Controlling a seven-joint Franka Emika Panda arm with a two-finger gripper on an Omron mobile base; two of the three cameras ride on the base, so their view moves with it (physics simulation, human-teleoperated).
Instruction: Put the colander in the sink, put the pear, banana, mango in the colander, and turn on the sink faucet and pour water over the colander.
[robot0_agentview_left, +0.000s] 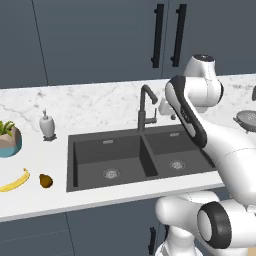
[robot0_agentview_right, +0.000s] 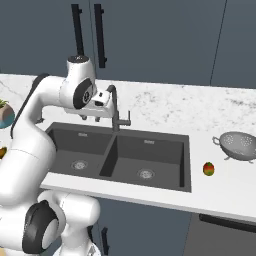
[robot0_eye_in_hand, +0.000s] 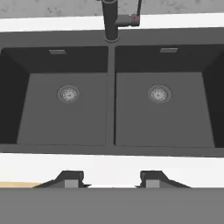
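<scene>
Hand view looks straight down into the sink (robot0_eye_in_hand: 111, 144), a dark double basin with a round steel drain in each half, both basins bare. The faucet (robot0_eye_in_hand: 110, 19) rises from the back rim, above the divider. The two dark tips of the gripper (robot0_eye_in_hand: 112, 179) stand well apart with nothing between them, so the jaws are parted and hold nothing.

In the right base view, the colander (robot0_agentview_right: 239, 145) sits upright on the white marble counter (robot0_agentview_right: 165, 107), well to the right of the sink. The mango (robot0_agentview_right: 209, 169) lies between it and the sink's right edge. In the left base view, the banana (robot0_agentview_left: 15, 181) and the pear (robot0_agentview_left: 46, 180) lie close together on the counter left of the sink, with a white soap bottle (robot0_agentview_left: 47, 124) behind them and a potted plant (robot0_agentview_left: 9, 138) at the far left.

Judging by this, no step is done yet; the colander comes first. Risks: the arm hovers close to the faucet and could knock its spout or lever when swinging right. The colander's thin rim may slip from the jaws. The round fruit could roll when nudged.

No brand, label or writing can be read anywhere.
</scene>
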